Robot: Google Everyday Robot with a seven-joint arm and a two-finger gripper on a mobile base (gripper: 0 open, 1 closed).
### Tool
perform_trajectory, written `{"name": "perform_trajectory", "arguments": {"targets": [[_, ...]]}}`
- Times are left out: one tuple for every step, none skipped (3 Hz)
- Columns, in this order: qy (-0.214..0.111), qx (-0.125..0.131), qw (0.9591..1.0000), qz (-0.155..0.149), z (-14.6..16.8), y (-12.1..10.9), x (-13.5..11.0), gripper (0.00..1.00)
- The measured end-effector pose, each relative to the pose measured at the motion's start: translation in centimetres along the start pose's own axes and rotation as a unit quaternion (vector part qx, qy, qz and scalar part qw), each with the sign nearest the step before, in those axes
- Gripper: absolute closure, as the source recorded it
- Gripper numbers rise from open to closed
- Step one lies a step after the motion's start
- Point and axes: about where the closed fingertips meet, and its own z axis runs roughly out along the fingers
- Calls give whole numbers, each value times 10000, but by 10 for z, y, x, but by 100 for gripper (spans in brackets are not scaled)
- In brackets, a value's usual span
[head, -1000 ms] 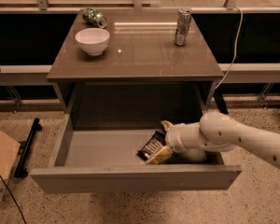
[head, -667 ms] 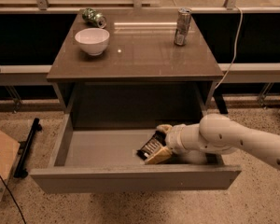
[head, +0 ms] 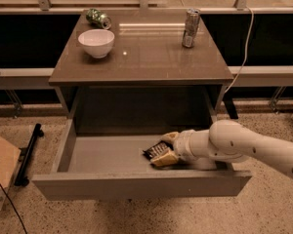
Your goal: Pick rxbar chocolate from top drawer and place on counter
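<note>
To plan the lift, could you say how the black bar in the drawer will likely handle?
The bar, at the gripper in the drawer, looks thin and flat: probably light, unlikely to roll. Its wrapper may be slippery.

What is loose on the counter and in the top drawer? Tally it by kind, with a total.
Cans: 2 (green can lying, metal can upright, on the counter)
Bowls: 1 (white bowl, on the counter)
Bars: 1 (rxbar chocolate in the top drawer, end effector at it)
Total: 4
</note>
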Motion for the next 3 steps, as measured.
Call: {"name": "perform_trajectory", "arguments": {"targets": [[0, 0, 10000, 0, 0, 0, 0, 100], [0, 0, 10000, 0, 0, 0, 0, 100], [0, 0, 10000, 0, 0, 0, 0, 100]]}}
